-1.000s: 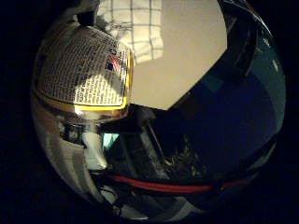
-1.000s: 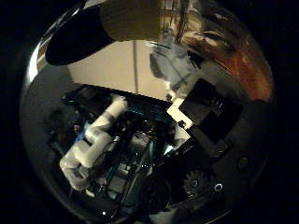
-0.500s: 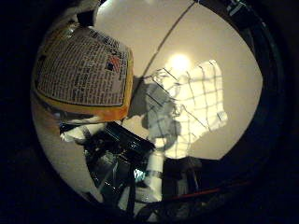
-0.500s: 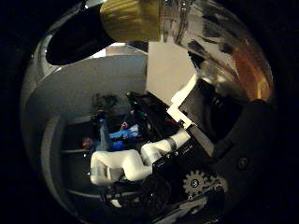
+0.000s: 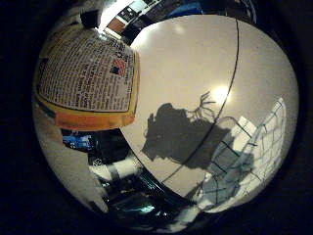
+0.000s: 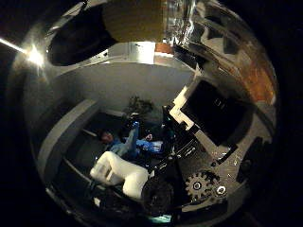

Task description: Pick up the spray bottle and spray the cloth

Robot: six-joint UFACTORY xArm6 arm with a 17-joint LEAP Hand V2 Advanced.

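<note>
Holding the bottle (image 5: 85, 81) clear of the table (image 5: 195, 73), lining up on the cloth (image 5: 244, 161).

Nearest the palm, we've got the bottle filling one side of the little-finger view, label toward the camera; in the thumb view the hand (image 6: 203, 142) looks curled round it, so we read it as gripped. Below it the table carries the shadow of hand and bottle, falling across part of the checked cloth, which lies flat and apart from us. Nozzle isn't visible, so we can't tell its aim. To do this well, we'd keep the bottle upright, bring the nozzle over the cloth's middle, then squeeze without loosening the grip.
</note>
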